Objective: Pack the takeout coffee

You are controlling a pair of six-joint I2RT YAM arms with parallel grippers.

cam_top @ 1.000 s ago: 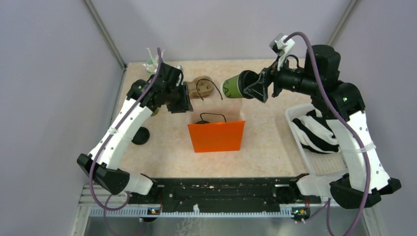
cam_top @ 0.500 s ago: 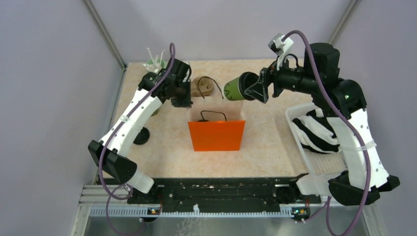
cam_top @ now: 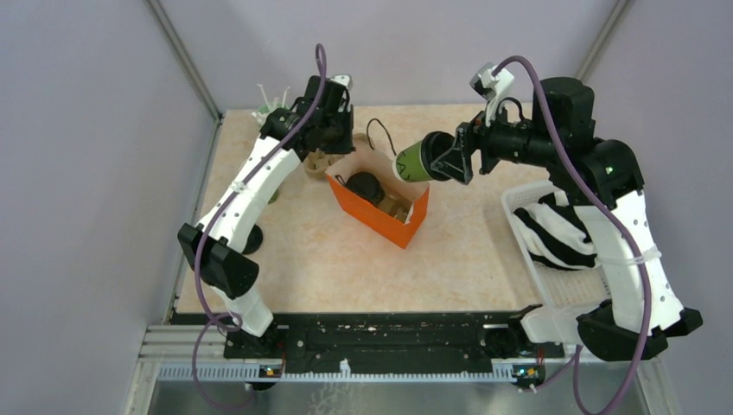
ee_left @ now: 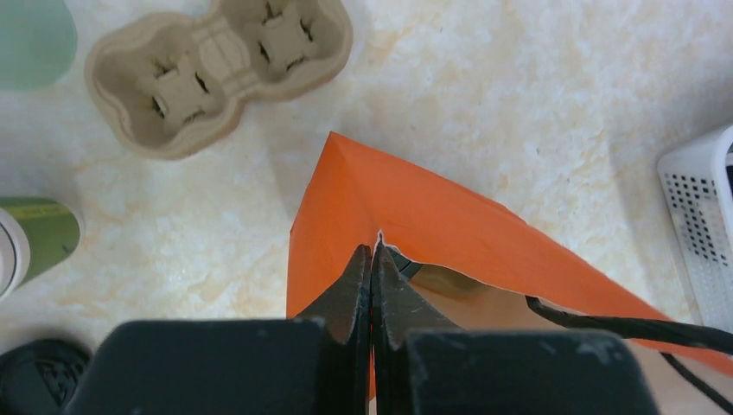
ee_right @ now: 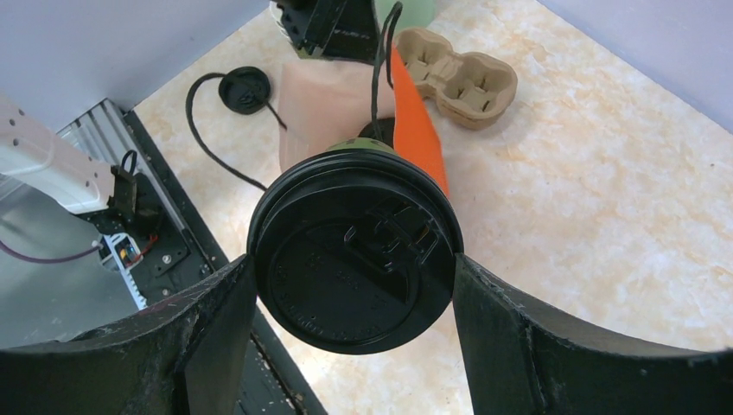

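Note:
The takeout coffee (cam_top: pixel 415 162), a green cup with a black lid (ee_right: pixel 354 251), lies sideways in the air with my right gripper (cam_top: pixel 442 160) shut on it at the lid end. Its fingers (ee_right: pixel 216 320) press both sides. The cup's base sits just over the right rim of the orange paper bag (cam_top: pixel 380 216). My left gripper (ee_left: pixel 374 255) is shut on the bag's back-left rim (ee_left: pixel 380 238) and holds the bag tilted with its mouth open. Something dark and round (cam_top: pixel 365 184) lies inside the bag.
A brown pulp cup carrier (ee_left: pixel 216 69) lies behind the bag. A pale-green cup with white sticks (cam_top: pixel 268 108) stands at the back left. A green cup (ee_left: pixel 39 242) and a loose black lid (cam_top: pixel 251 238) are at the left, and a white basket (cam_top: pixel 519 207) with striped cloth at the right.
My left gripper shut on the bag's rim and drew it back and up, so the bag tipped and turned open. The right gripper held the cup almost still, at the bag's mouth.

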